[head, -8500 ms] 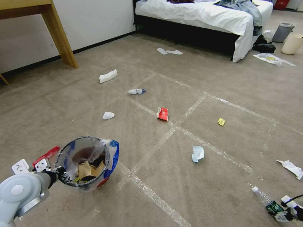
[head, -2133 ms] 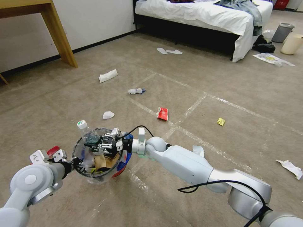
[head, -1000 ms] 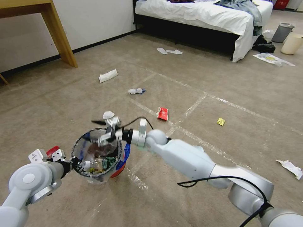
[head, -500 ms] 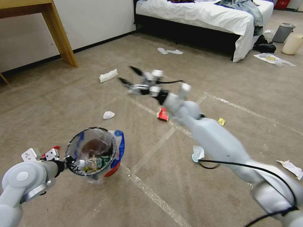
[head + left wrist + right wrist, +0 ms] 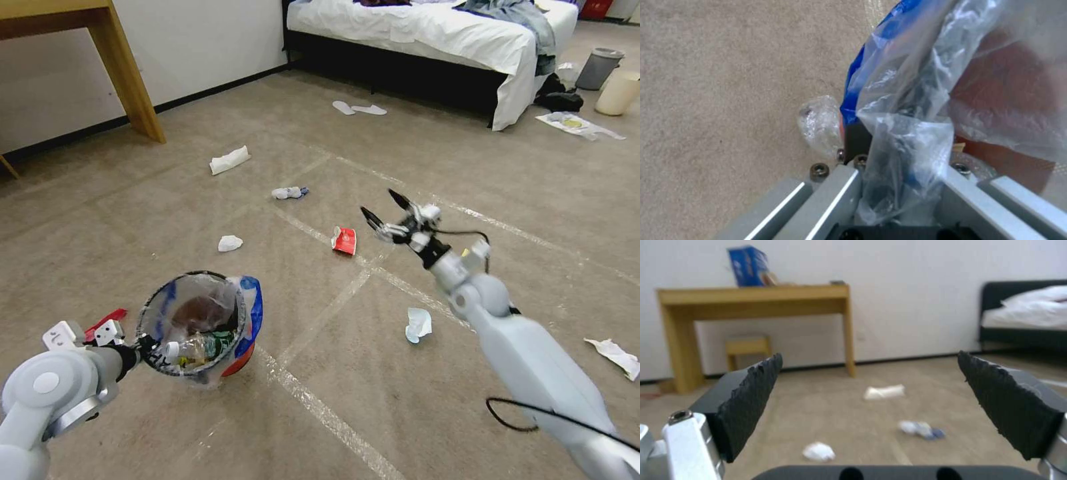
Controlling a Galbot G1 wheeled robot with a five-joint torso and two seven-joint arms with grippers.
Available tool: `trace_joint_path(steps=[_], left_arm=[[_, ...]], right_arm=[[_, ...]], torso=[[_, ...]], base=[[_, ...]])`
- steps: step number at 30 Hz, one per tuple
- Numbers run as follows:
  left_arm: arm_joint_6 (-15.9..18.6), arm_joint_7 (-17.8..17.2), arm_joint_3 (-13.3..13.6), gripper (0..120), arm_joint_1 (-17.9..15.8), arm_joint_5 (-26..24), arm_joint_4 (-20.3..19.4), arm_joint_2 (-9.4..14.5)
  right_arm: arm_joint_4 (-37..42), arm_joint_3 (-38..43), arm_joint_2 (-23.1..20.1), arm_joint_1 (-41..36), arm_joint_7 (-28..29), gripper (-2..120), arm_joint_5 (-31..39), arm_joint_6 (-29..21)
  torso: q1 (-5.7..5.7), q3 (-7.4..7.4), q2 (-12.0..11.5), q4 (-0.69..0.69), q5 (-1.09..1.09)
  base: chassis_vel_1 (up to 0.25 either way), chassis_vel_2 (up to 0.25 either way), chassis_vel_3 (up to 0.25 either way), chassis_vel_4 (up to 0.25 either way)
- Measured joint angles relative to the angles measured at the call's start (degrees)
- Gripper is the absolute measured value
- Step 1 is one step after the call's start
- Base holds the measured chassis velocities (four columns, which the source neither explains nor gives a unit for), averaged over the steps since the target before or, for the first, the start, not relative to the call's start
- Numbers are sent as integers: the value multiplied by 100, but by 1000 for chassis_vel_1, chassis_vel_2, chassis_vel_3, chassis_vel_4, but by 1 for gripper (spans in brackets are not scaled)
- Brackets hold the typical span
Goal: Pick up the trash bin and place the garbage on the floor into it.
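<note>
Right gripper (image 5: 383, 212) swung away from the trash bin (image 5: 193, 327), fingers now spread empty above the red wrapper (image 5: 344, 241), left gripper (image 5: 143, 347) clamped on bin rim at seven o'clock, bottle (image 5: 197, 347) newly inside, label unreadable.

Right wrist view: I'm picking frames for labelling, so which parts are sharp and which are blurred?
Right wrist view: the open right gripper with its dark serrated fingers is fairly sharp; the crumpled white tissue and wooden desk behind are soft.
</note>
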Motion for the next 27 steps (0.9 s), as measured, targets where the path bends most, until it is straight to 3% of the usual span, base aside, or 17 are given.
trace_joint_path(steps=[7,10,13,16,17,18,20,22,27], left_arm=[[-2,32,69,0,-43,97,91,-63],[-2,61,87,0,-35,146,128,-52],[-2,79,84,0,-20,151,131,-40],[-1,138,144,0,-14,229,174,-48],[-1,138,144,0,-14,229,174,-48],[3,168,191,0,-20,264,201,-62],[6,184,220,0,-25,281,214,-69],[19,237,302,0,-43,327,269,-72],[24,264,319,0,-50,330,296,-12]], right_arm=[[-93,318,-78,-478,413,100,-717,-71],[-343,205,-175,-369,626,100,-847,-441],[-520,13,-228,-153,806,100,-816,-855],[-602,-230,-272,58,1384,100,-717,-1926],[-602,-230,-272,58,1384,100,-717,-1926],[-628,-298,-274,119,1715,100,-764,-2340],[-649,-312,-274,151,1861,100,-815,-2540],[-729,-397,-273,286,2633,100,-762,-3240],[-963,-549,-251,488,3067,100,-720,-3709]], torso=[[0,0,0,-2,-2],[0,0,0,-1,-1],[0,0,0,0,-2],[0,0,0,2,-1],[0,0,0,2,-1],[0,1,0,2,-2],[0,1,0,1,-2],[0,1,0,-1,-3],[0,1,1,0,-3]], base=[[0,0,0,0],[0,0,0,0],[0,0,0,0],[0,0,0,0],[0,0,0,0],[0,0,0,0],[0,0,0,0],[0,0,0,0],[0,0,0,0]])
